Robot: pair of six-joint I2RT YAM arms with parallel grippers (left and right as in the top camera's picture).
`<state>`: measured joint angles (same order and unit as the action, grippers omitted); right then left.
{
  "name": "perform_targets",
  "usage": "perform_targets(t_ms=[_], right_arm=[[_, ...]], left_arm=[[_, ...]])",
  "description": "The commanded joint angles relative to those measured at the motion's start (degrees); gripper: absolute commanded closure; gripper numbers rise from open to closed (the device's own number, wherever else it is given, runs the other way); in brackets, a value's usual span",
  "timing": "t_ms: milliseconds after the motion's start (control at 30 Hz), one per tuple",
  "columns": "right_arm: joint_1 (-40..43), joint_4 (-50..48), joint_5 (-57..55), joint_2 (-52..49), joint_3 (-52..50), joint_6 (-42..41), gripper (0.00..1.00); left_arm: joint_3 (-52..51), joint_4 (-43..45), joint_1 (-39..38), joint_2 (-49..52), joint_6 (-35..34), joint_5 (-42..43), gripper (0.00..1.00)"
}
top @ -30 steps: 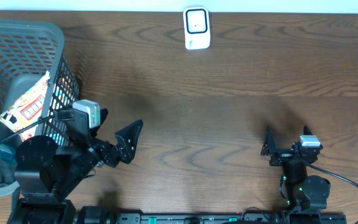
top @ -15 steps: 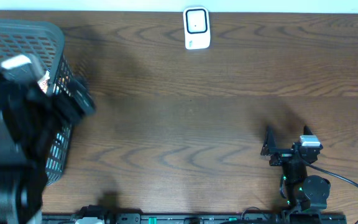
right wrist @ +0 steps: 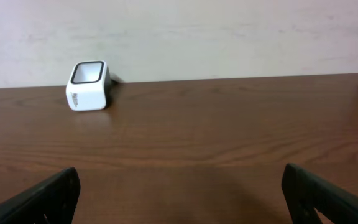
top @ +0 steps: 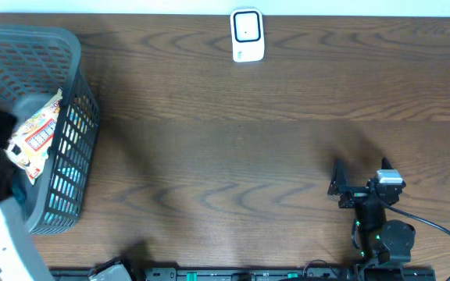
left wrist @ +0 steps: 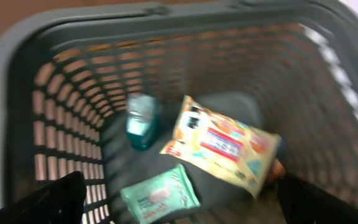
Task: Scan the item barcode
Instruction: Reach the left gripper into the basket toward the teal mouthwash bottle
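Both grippers stood spread wide, holding nothing: the left gripper [left wrist: 179, 205] hung above the basket [left wrist: 48, 93], where a yellow snack packet [left wrist: 222, 149], a teal bottle [left wrist: 143, 121] and a green wipes pack [left wrist: 157, 196] lay; the right gripper [right wrist: 182, 199] faced the white scanner [right wrist: 87, 85] across the wooden table [right wrist: 229, 143].
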<state>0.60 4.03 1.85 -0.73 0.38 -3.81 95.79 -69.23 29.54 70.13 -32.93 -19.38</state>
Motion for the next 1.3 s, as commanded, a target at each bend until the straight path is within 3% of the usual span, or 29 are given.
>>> perform_targets(t_ms=[0,133,467,700,1000,1267], right_arm=[[-0.7,0.22,-0.02,0.2,-0.07,0.7,0.01],[-0.7,0.22,-0.02,0.2,-0.07,0.68,0.01],[-0.7,0.22,-0.02,0.2,-0.07,0.68,0.01],[-0.7,0.22,-0.02,0.2,-0.07,0.7,0.01],[-0.7,0.22,-0.02,0.2,-0.07,0.68,0.01],[-0.7,0.22,-0.02,0.2,-0.07,0.7,0.01]], left_arm=[[-2.03,-0.11,5.81,1.84,-5.27,0.48,0.02],[-5.6,2.64,9.75,3.87,-4.52,0.48,0.02],[-13.38,10.82,11.61,9.81,8.22,0.44,0.02],[-14.75,11.74,14.64,13.16,8.98,0.81,0.02],[-14.82,13.66,19.47,17.22,15.39,13.79,0.02],[-14.91,14.8,19.52,21.31,16.85,14.29,0.02]])
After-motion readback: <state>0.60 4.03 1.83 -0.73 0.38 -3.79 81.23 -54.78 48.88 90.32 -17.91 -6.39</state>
